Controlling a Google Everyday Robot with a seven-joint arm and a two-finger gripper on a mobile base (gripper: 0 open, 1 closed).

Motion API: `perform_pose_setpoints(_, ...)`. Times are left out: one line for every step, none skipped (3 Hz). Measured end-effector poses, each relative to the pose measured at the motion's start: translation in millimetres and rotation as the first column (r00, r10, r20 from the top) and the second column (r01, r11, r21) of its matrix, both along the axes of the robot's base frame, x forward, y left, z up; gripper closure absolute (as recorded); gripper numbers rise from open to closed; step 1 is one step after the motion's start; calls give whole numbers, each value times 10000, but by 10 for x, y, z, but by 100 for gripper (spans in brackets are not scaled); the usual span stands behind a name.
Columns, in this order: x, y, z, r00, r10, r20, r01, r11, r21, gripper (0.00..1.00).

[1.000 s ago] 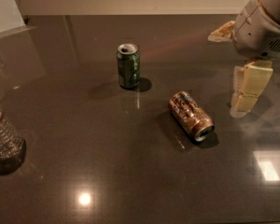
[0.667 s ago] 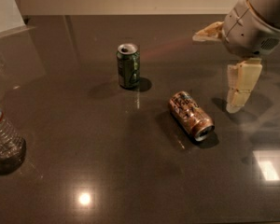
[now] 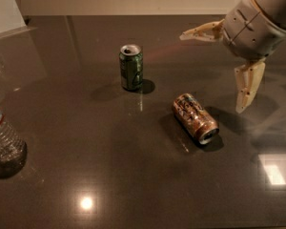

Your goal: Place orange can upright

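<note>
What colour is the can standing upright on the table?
The upright can is green, in the camera view. The gripper hangs upper right, fingers open.

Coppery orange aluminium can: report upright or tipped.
Tipped: the coppery orange aluminium can lies on its side, silver end facing sideways. The open gripper hovers right of it, apart.

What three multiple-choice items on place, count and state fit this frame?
1. Where is the tool? A) upper right, beyond the orange can B) far left C) front centre
2. How many cans are on the table? A) one B) two C) three
3. The orange can is: A) upright B) on its side C) in the tool
1A, the open tool hangs right of the orange can; 2B, orange can plus green can; 3B, its side rests on the table.
</note>
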State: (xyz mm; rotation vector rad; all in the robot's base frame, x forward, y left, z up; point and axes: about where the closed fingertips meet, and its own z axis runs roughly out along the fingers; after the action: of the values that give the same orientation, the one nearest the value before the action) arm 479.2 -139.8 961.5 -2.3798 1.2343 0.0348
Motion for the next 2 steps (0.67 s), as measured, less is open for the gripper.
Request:
perform_pose_setpoints(-90, 28, -83, 9840, 1613, 758, -1585, 9865, -411, 0)
perform_pose_setpoints(-166, 24, -228, 9409, 3140, 1272, -3007, 9470, -1133, 0)
